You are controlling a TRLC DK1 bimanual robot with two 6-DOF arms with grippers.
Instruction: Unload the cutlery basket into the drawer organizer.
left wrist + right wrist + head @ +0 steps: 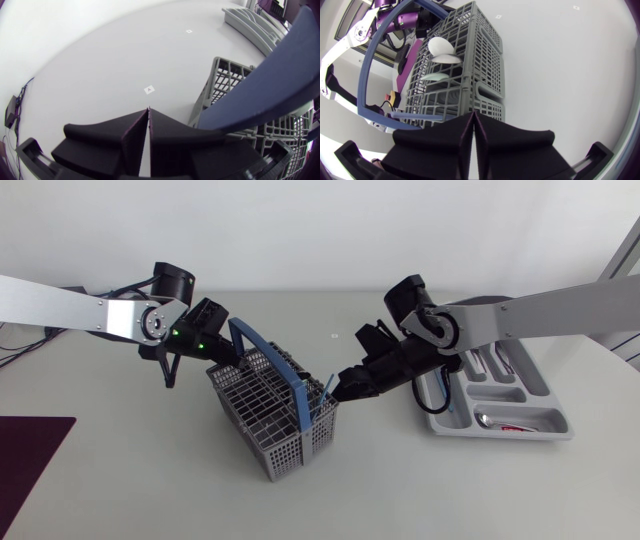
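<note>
Nearest, on the table [150, 480], stands the grey basket [262, 430] with its blue handle [285, 375] raised; white and pale green spoons [442, 47] show inside it; the right gripper [472, 117] is just beside the basket's right wall, fingers pressed together, nothing seen between them; the left gripper [149, 114] is at the basket's far left corner, beside the handle, likewise closed on nothing; farther right lies the organizer [545, 395], some cutlery in its compartments.

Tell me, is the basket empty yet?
Not empty. The basket holds spoons; their bowls show through its grid in the right wrist view.
</note>
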